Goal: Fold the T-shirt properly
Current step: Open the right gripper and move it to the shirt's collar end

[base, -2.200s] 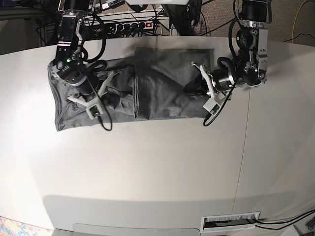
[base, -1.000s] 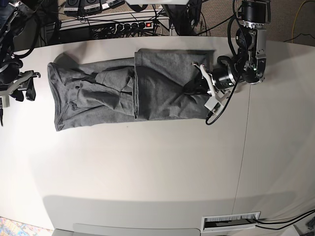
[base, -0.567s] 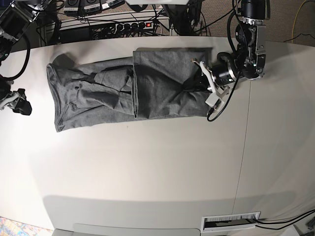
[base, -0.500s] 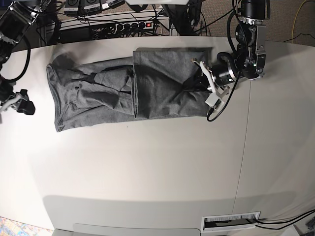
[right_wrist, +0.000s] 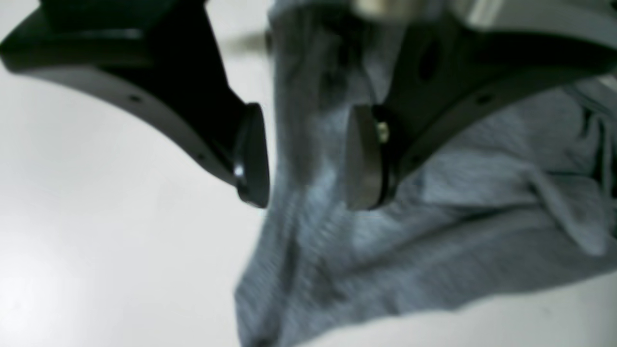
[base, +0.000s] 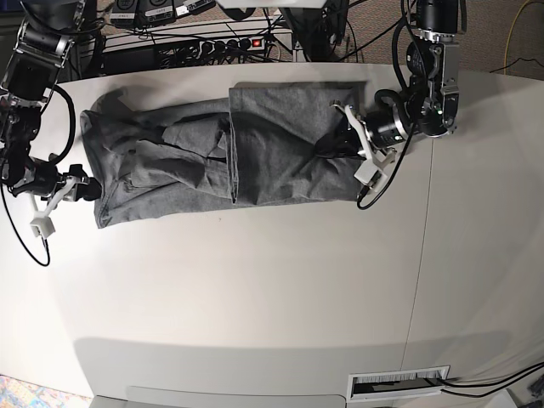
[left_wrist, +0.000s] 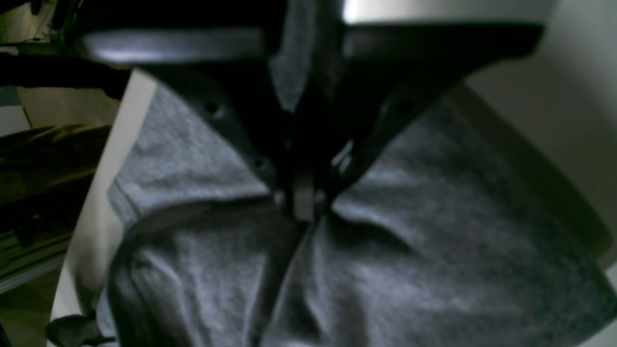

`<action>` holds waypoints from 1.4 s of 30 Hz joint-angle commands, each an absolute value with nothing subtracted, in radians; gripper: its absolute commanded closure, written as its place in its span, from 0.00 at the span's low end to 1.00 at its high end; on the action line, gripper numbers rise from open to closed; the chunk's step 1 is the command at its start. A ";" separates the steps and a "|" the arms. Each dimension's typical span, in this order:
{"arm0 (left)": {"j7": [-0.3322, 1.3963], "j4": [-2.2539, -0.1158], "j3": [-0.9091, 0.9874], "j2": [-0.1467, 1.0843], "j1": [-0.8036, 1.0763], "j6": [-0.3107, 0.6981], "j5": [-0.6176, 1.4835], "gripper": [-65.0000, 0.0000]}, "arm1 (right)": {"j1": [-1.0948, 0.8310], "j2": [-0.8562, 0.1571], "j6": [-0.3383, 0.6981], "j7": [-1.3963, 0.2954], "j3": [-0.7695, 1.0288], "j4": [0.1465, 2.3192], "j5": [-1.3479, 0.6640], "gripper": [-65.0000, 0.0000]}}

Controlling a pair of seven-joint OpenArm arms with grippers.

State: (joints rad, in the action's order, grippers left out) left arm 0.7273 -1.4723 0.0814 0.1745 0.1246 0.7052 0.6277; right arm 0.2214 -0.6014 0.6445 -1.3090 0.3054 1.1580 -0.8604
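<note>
A plain heather-grey short-sleeved cotton T-shirt lies lengthwise across the far part of the pale, smooth counter, one half doubled over the other along a crosswise edge. The left gripper rests at the garment's folded end with its black fingers pressed together, pinching a ridge of the cloth. The right gripper sits at the opposite end, its fingers parted, one over cloth, one over bare counter, gripping nothing.
</note>
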 commanded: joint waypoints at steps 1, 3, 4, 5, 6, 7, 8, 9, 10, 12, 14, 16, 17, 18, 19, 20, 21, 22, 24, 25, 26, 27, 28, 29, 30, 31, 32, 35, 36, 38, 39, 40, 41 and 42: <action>0.760 -1.474 0.081 0.180 0.130 0.698 0.575 1.00 | 0.243 -0.632 0.647 -1.295 0.312 1.169 -0.870 0.59; 0.754 -1.474 0.081 0.180 0.130 0.698 0.576 1.00 | 0.243 -0.631 0.647 -1.295 0.312 1.168 -0.856 0.59; 0.748 -1.474 0.081 0.180 0.130 0.698 0.575 1.00 | 0.241 -0.632 0.647 -1.293 0.312 1.168 -0.854 0.59; 0.747 -1.474 0.081 0.180 0.130 0.698 0.575 1.00 | 0.240 -0.631 0.647 -1.290 0.312 1.168 -0.855 0.59; 0.747 -1.474 0.081 0.180 0.130 0.698 0.575 1.00 | 0.238 -0.629 0.647 -1.287 0.312 1.164 -0.855 0.59; 0.747 -1.474 0.081 0.180 0.130 0.698 0.575 1.00 | 0.237 -0.628 0.647 -1.285 0.312 1.156 -0.855 0.59; 0.747 -1.474 0.081 0.180 0.130 0.698 0.576 1.00 | 0.238 -0.628 0.647 -1.281 0.312 1.140 -0.855 0.59; 0.747 -1.474 0.081 0.180 0.130 0.698 0.576 1.00 | 0.238 -0.629 0.647 -1.271 0.312 1.119 -0.856 0.59; 0.747 -1.474 0.081 0.180 0.130 0.698 0.575 1.00 | 0.238 -0.629 0.647 -1.261 0.312 1.097 -0.860 0.59; 0.747 -1.474 0.081 0.180 0.130 0.698 0.576 1.00 | 0.238 -0.629 0.647 -1.256 0.312 1.053 -0.894 0.59; 0.746 -1.474 0.081 0.180 0.130 0.698 0.576 1.00 | 0.238 -0.628 0.648 -1.257 0.312 1.017 -0.934 0.59; 0.746 -1.474 0.081 0.180 0.130 0.698 0.576 1.00 | 0.238 -0.628 0.649 -1.256 0.312 0.991 -0.947 0.59; 0.746 -1.474 0.081 0.180 0.130 0.698 0.576 1.00 | 0.238 -0.628 0.649 -1.256 0.312 0.982 -0.951 0.59; 0.746 -1.474 0.081 0.180 0.130 0.698 0.576 1.00 | 0.238 -0.628 0.649 -1.256 0.312 0.972 -0.954 0.59; 0.746 -1.474 0.081 0.180 0.130 0.698 0.576 1.00 | 0.238 -0.626 0.649 -1.256 0.312 0.962 -0.953 0.59; 0.746 -1.474 0.081 0.180 0.130 0.698 0.576 1.00 | 0.238 -0.623 0.649 -1.257 0.312 0.952 -0.953 0.59; 0.742 -1.474 0.081 0.180 0.130 0.698 0.576 1.00 | 0.238 -0.620 0.649 -1.257 0.310 0.944 -0.953 0.59; 0.739 -1.474 0.081 0.180 0.130 0.698 0.576 1.00 | 0.238 -0.615 0.649 -1.257 0.308 0.937 -0.953 0.59; 0.739 -1.474 0.081 0.180 0.130 0.698 0.580 1.00 | 0.238 -0.601 0.650 -1.258 0.308 0.930 -0.952 0.59; 0.739 -1.474 0.081 0.180 0.130 0.698 0.579 1.00 | 0.238 -0.592 0.650 -1.258 0.308 0.928 -0.952 0.59; 0.739 -1.474 0.081 0.180 0.130 0.698 0.579 1.00 | 0.238 -0.584 0.650 -1.258 0.308 0.928 -0.952 0.59; 0.740 -1.474 0.081 0.180 0.130 0.698 0.579 1.00 | 0.238 -0.575 0.650 -1.259 0.308 0.928 -0.952 0.59; 0.739 -1.474 0.081 0.180 0.130 0.698 0.579 1.00 | 0.238 -0.566 0.650 -1.264 0.308 0.928 -0.950 0.59; 0.740 -1.474 0.081 0.180 0.130 0.698 0.579 1.00 | 0.238 -0.557 0.650 -1.270 0.308 0.928 -0.945 0.59; 0.740 -1.474 0.081 0.180 0.131 0.698 0.579 1.00 | 0.238 -0.547 0.650 -1.281 0.308 0.928 -0.941 0.59; 0.740 -1.474 0.081 0.180 0.131 0.698 0.579 1.00 | 0.238 -0.538 0.650 -1.294 0.308 0.928 -0.937 0.59; 0.740 -1.474 0.081 0.180 0.130 0.698 0.579 1.00 | 0.238 -0.529 0.650 -1.307 0.308 0.928 -0.933 0.59; 0.739 -1.474 0.081 0.180 0.130 0.698 0.579 1.00 | 0.238 -0.507 0.649 -1.354 0.308 0.928 -0.934 0.59; 0.739 -1.474 0.081 0.180 0.130 0.698 0.579 1.00 | 0.238 -0.500 0.648 -1.370 0.308 0.928 -0.934 0.59; 0.739 -1.474 0.081 0.180 0.130 0.698 0.579 1.00 | 0.238 -0.488 0.648 -1.396 0.308 0.928 -0.934 0.59; 0.739 -1.474 0.081 0.180 0.130 0.698 0.579 1.00 | 0.238 -0.484 0.648 -1.396 0.308 0.928 -0.934 0.59; 0.739 -1.474 0.081 0.180 0.130 0.698 0.579 1.00 | 0.238 -0.480 0.648 -1.396 0.308 0.928 -0.934 0.59; 0.739 -1.474 0.081 0.180 0.130 0.698 0.579 1.00 | 0.238 -0.479 0.648 -1.396 0.308 0.928 -0.934 0.59; 0.739 -1.474 0.081 0.180 0.130 0.698 0.579 1.00 | 0.238 -0.477 0.648 -1.396 0.308 0.928 -0.934 0.59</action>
